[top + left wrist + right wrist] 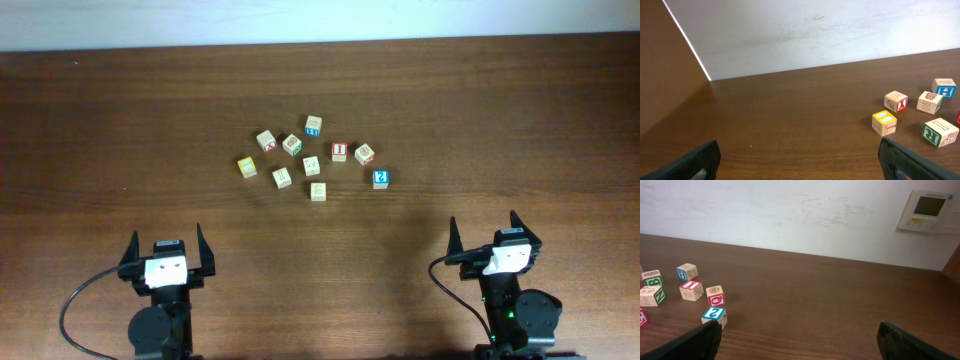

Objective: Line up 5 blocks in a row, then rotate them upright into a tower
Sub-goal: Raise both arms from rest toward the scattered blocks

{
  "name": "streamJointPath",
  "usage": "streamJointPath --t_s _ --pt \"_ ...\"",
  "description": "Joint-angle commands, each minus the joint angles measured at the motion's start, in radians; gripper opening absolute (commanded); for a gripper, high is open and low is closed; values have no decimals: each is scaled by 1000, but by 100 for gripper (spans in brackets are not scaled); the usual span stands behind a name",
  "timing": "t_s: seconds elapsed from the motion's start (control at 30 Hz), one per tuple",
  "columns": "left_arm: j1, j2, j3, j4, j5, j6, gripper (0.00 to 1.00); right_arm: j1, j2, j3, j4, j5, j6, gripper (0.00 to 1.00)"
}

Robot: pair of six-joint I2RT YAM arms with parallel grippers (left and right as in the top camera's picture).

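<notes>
Blocks [312, 165] lay clustered on the tabletop [520, 110], far beyond both jaws, which we saw wide open, empty. We judged them close enough that turning one could knock another.

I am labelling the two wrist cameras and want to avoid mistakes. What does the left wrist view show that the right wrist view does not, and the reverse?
Only the left wrist view shows the yellow-bordered block. Only the right wrist view shows the blue 2 block and a white wall panel with a small screen. Both views show the blue H block, the brown table and the pale wall behind it.
</notes>
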Motion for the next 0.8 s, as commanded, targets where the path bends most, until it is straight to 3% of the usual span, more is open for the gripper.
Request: streamJointPath --t_s 0.0,0.77 --pt "-5 -9 -6 -1 11 16 99 -6 -6 -8 0 -13 -3 99" --pt "-5 -9 -6 19 -8 16 99 -6 -6 -8 0 -13 -3 99"
